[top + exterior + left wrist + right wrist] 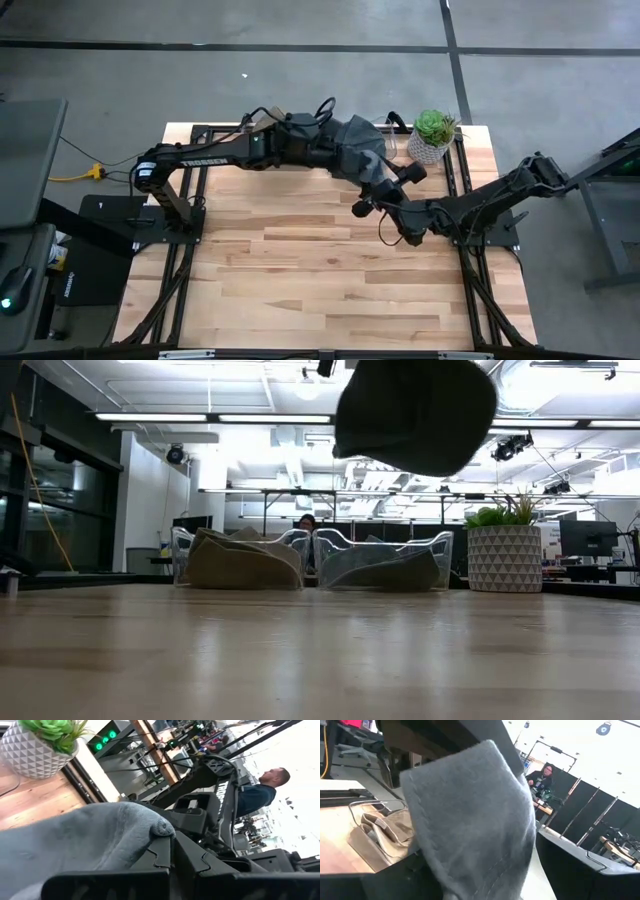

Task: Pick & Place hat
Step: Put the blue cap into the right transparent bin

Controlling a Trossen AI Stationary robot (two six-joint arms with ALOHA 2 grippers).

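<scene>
Item: grey hat (358, 150), pinched closed by left gripper (352, 158), aloft near potted plant (433, 135). Right gripper (385, 213): grip unclear. Hazard: soft fabric slipping; snagging plant.

This is a robotics lab set in an open, industrial workspace. A butcher-block tabletop (330, 270) sits on a black metal frame over a bare grey concrete floor (300, 80) marked with dark lines. Beyond the tabletop, the low view shows an exposed ceiling with long strip lights (200, 417), ducts and hanging cables, glass partitions, and desks with monitors (585, 540). A person (307, 523) sits at one of those desks behind the tabletop; another person (260, 792) shows in the left wrist view among dark equipment stands. A potted succulent (505, 548) decorates the tabletop's far edge.
</scene>
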